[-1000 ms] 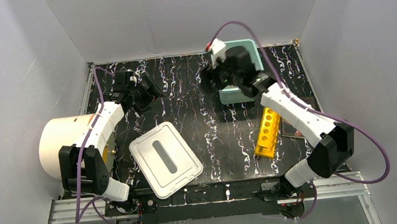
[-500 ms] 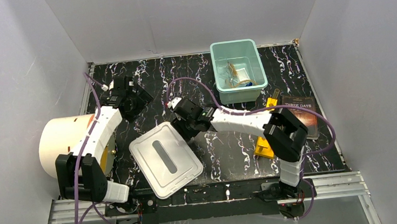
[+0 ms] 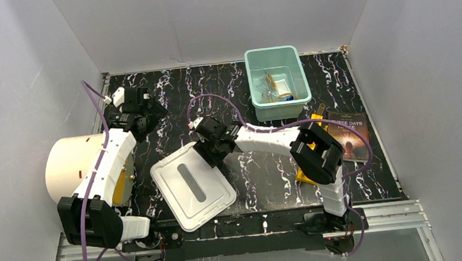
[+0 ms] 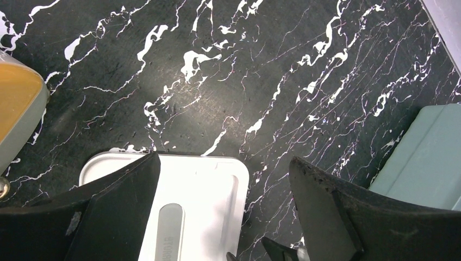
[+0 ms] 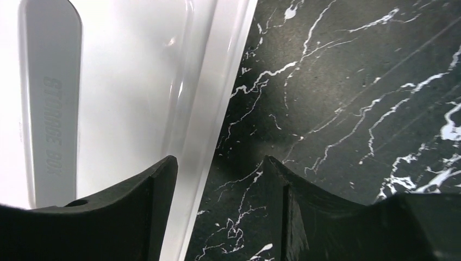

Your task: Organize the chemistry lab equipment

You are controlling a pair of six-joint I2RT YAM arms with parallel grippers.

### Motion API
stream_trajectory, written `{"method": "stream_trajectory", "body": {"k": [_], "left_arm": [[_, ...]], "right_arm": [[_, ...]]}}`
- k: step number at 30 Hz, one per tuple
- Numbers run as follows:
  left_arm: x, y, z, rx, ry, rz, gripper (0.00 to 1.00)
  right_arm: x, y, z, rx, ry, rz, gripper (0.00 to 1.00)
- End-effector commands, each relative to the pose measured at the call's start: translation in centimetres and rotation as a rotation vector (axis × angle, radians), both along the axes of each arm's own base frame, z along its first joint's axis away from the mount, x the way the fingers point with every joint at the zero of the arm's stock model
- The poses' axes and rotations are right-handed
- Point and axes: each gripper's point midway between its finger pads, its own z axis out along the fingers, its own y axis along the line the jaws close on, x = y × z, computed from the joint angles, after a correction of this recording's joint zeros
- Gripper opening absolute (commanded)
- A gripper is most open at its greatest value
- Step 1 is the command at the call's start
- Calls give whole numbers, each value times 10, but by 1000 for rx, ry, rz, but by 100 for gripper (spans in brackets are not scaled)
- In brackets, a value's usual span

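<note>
The lab equipment (image 3: pixel 277 88) lies as a small heap in the teal bin (image 3: pixel 256 84) at the back right: clear glass, amber tubing, a white piece, a blue bit. Single items are too small to tell apart. My right gripper (image 3: pixel 210 147) is open and low at the far right edge of the white lid (image 3: pixel 192 185). In the right wrist view the right gripper (image 5: pixel 220 174) straddles the lid's rim (image 5: pixel 209 109), one finger over the lid, the other over the table. My left gripper (image 3: pixel 132 111) is open and empty at the back left, above the table (image 4: pixel 224 159).
A big cream cylinder (image 3: pixel 74 166) lies at the left edge. A yellow rack (image 3: pixel 311 155) stands at the right, partly behind my right arm. A dark book (image 3: pixel 350 134) lies beyond it. The left wrist view shows the lid (image 4: pixel 201 206) and the bin's corner (image 4: pixel 429 157).
My right arm has swung from the teal bin across to the lid's far edge and lowered there. My left gripper has drawn back toward the back left corner.
</note>
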Motion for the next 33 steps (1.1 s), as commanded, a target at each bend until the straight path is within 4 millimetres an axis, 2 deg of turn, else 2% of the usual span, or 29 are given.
{"method": "stream_trajectory", "body": {"k": [1,8,16,19,23,29,33], "left_arm": [[-1,8,17,25,-41,21,87],[5,-2,17,-2,-53,-25,87],[6,-3,18,0,-62,-44,87],[1,-5,14,-10,-48,-55,87],[-16,-6,1,-40,-24,-45,87],[-31,-11,-8,-73,-6,-66,87],[-41,-21,-26,-106,63,-123,88]], "right_arm": [[-3,11,0,6,19,34,67],[-3,14,-11,-10,22,54,54],[9,-3,-29,-126,-13,-29,31],[9,-3,-33,-127,-16,-15,22],[20,-9,-29,-111,-21,-40,13],[50,-20,-14,-38,-13,-114,10],[66,-28,-18,10,50,-170,9]]}}
